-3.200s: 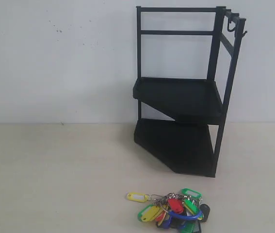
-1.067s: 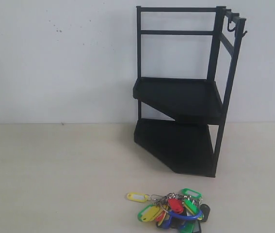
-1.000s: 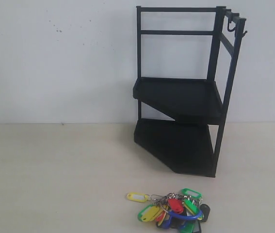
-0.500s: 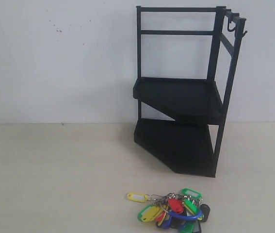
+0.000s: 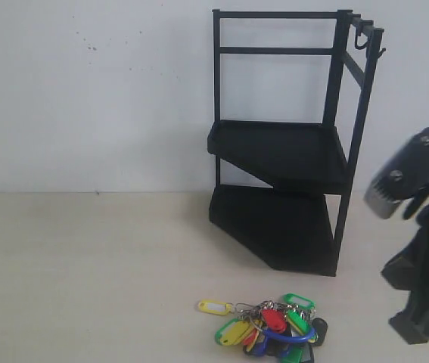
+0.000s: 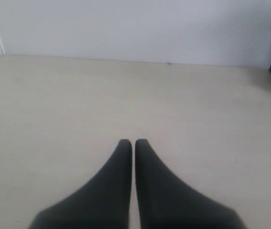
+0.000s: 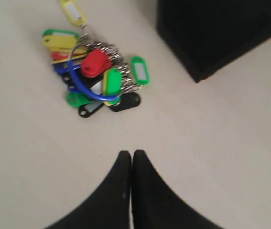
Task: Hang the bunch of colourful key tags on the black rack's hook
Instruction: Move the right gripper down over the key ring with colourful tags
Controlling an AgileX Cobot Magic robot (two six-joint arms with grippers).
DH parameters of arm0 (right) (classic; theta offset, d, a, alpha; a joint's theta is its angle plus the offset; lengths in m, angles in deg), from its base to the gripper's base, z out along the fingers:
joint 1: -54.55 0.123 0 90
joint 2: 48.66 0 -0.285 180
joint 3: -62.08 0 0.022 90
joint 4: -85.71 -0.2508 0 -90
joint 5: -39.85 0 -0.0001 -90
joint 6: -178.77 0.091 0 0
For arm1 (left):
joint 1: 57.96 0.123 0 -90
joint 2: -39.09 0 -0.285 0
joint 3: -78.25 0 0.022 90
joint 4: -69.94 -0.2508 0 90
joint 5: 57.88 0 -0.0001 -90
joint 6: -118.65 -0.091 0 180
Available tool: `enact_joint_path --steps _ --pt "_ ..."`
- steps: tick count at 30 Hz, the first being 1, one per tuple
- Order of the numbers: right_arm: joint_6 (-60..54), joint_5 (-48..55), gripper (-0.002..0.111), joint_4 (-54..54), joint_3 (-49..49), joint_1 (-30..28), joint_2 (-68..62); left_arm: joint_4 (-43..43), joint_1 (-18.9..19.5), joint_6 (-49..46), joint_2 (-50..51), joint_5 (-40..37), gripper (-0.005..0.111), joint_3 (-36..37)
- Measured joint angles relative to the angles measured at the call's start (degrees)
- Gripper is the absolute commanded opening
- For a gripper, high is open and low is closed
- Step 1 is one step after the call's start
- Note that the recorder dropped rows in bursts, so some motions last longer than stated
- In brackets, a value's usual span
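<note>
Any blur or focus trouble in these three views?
Exterior view: even light, black rack crisp, right arm soft at the edge. Right wrist view: colourful key tag bunch slightly blurred. Left wrist view: left gripper out of focus near the lens.

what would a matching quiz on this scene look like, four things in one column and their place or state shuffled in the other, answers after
Column A
1. colourful key tag bunch
2. hook
3. right gripper
4. left gripper

Column B
a. shut, over bare table, only an edge of the black rack in its view
b. lying on the table in front of the black rack
c. empty, at the top of the black rack's front post
d. shut, close to the colourful key tag bunch, not touching it

Pairs: 1-b, 2-c, 3-d, 4-a
</note>
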Motion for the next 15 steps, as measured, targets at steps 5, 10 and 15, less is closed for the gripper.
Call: enact_joint_path --steps 5,10,15 --pt "-2.33 3.12 0.019 0.74 -7.81 5.65 -14.2 0.0 0.0 0.0 0.0 0.0 0.004 0.0" --pt "-2.73 3.35 0.044 4.08 -13.19 9.26 -23.51 0.0 0.0 0.0 0.0 0.0 0.004 0.0" --pt "-2.73 5.27 0.043 9.69 -17.83 12.44 -31.18 0.0 0.0 0.0 0.0 0.0 0.004 0.0"
